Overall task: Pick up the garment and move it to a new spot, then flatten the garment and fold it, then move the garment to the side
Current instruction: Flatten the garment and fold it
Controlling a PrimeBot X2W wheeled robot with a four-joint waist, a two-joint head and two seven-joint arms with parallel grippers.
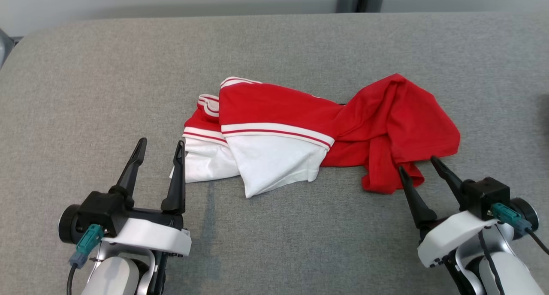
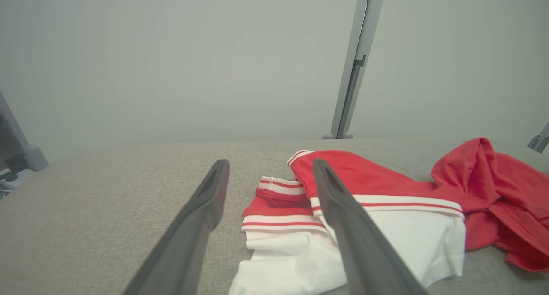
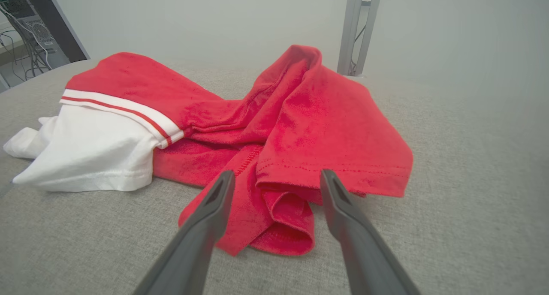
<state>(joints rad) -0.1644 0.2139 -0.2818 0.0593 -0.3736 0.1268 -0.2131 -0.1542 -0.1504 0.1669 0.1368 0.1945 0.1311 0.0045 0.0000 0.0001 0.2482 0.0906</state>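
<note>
left arm (image 1: 143,237), right arm (image 1: 456,235), jaws spread wide

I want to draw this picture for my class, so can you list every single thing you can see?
shirt: one, red and white, crumpled in the middle of the table
table: one, grey cloth top, under everything
post: one, grey metal, behind the table
wall: one, pale grey, at the back
left gripper: one, white with two dark fingers, open, by the shirt's white end
right gripper: one, white with two dark fingers, open, at the shirt's red end
</note>
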